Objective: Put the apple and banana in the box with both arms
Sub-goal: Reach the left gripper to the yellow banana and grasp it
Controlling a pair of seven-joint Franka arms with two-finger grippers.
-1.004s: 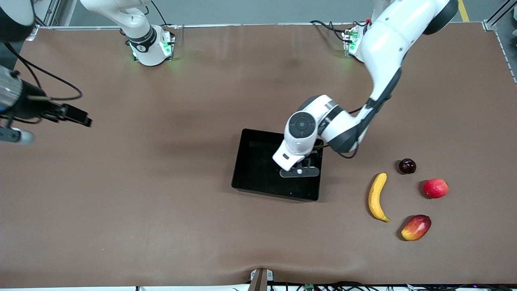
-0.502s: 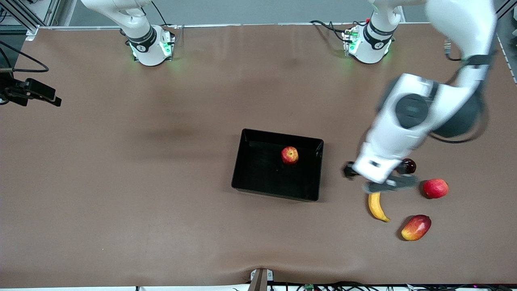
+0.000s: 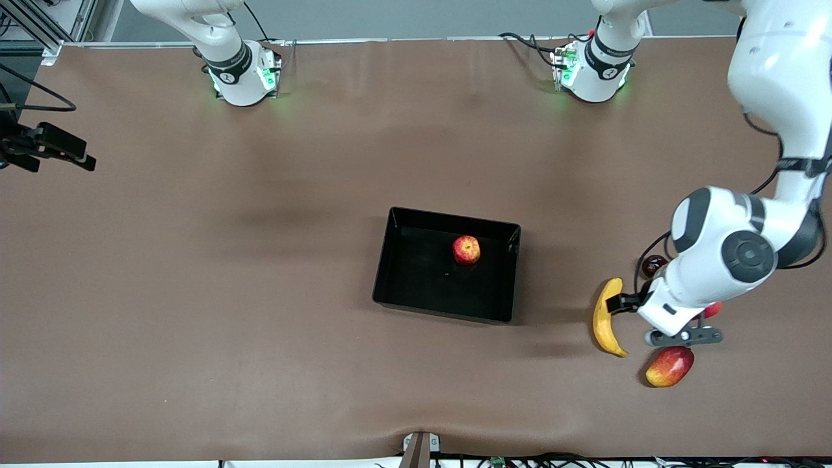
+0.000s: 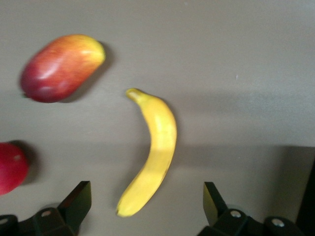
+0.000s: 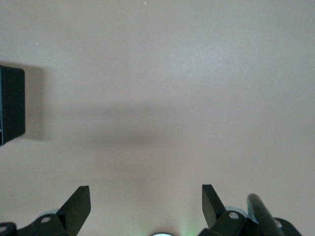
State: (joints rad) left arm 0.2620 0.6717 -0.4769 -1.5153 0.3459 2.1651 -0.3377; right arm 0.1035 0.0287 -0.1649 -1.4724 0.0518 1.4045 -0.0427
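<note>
The apple (image 3: 466,249) lies in the black box (image 3: 416,305) at mid-table. The yellow banana (image 3: 606,316) lies on the table toward the left arm's end, outside the box. My left gripper (image 3: 682,337) hangs open and empty above the table beside the banana. In the left wrist view the banana (image 4: 152,152) lies below and between my left gripper's (image 4: 146,196) spread fingers, apart from them. My right gripper (image 3: 62,148) is open and empty, waiting over the right arm's end of the table. The right wrist view shows this gripper (image 5: 146,201) and a corner of the box (image 5: 11,105).
A red-and-yellow mango-like fruit (image 3: 669,366) lies nearer the front camera than the banana's tip, also in the left wrist view (image 4: 61,66). A plain red round fruit (image 3: 713,309) is mostly hidden under the left arm. A small dark fruit (image 3: 652,265) lies farther back.
The left gripper left the apple in the box and swung to the banana at the left arm's end. The right gripper drew back toward the table edge.
</note>
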